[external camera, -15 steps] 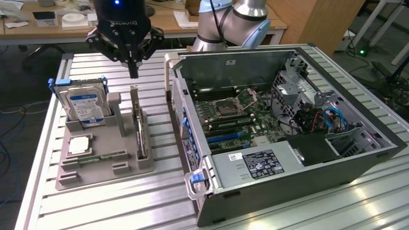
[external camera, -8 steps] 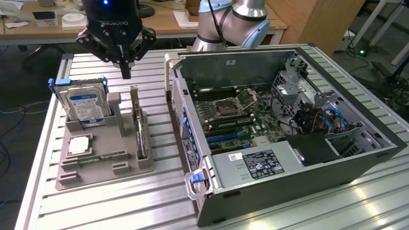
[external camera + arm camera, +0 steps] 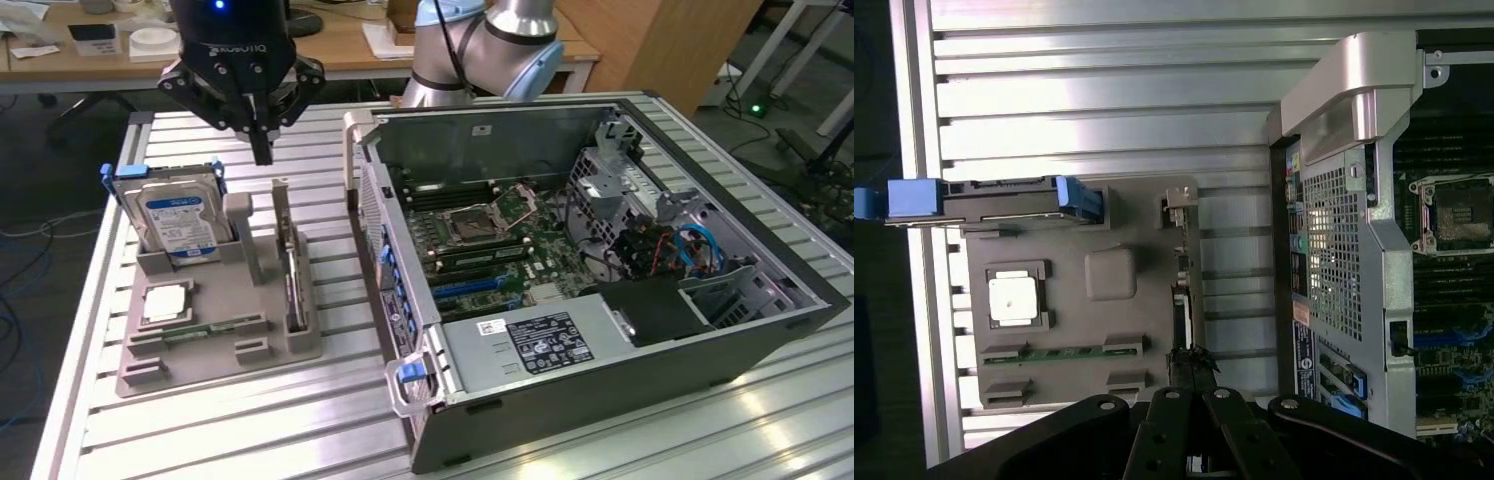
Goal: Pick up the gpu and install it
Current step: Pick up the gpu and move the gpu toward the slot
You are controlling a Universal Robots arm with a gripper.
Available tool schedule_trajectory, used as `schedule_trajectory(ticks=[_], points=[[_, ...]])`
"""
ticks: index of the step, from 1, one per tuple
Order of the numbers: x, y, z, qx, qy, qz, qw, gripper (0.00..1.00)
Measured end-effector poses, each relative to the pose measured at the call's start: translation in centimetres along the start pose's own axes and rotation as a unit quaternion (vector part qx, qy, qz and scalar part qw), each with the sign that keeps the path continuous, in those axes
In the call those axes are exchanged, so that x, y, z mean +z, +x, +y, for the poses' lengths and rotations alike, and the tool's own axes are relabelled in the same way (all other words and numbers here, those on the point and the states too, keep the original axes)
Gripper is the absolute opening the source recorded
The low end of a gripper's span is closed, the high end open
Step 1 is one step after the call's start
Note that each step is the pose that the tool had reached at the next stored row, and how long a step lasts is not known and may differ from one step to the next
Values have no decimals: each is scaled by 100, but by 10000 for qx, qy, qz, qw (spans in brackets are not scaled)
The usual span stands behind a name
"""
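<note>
Black in its housing and fingers, the claw [image 3: 262,150] [image 3: 1192,362] is seen pointing straight down with its fingers pressed together, and nothing is gripped between them. Just below its tips, with a small gap left between, the gpu [image 3: 287,260] [image 3: 1182,300], a thin dark greenish circuit card, is stood on edge in a slot of the grey moulded plastic holder [image 3: 267,345] [image 3: 1109,275]. Below the claw and towards the exterior view's left, a boxy silver hard drive with a blue label and blue side rails [image 3: 180,222] [image 3: 1004,200] is held upright in the same holder. Further from the claw, a square silver processor chip [image 3: 164,303] [image 3: 1014,298] is laid flat in its recess and a narrow green memory stick [image 3: 214,327] [image 3: 1064,351] is stood on edge in its slots. To the exterior view's right of the claw, an open grey metal computer case [image 3: 641,390] [image 3: 1339,250] is laid on its side, with its green motherboard exposed. Everything is set on a table of ribbed aluminium slats [image 3: 267,430] [image 3: 1104,100].
</note>
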State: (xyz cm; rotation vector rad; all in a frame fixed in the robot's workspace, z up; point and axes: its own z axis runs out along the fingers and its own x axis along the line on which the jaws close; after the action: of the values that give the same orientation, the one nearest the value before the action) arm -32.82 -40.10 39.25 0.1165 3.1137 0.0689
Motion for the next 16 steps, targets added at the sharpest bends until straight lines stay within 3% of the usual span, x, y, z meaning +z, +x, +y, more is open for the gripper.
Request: schedule_trajectory(ticks=[8, 10, 13, 14, 16], points=[[0, 0, 0, 0, 0, 0, 10000, 11], [0, 0, 0, 0, 0, 0, 10000, 17], [0, 0, 0, 0, 0, 0, 10000, 35], [0, 0, 0, 0, 0, 0, 10000, 35], [0, 0, 0, 0, 0, 0, 10000, 47]])
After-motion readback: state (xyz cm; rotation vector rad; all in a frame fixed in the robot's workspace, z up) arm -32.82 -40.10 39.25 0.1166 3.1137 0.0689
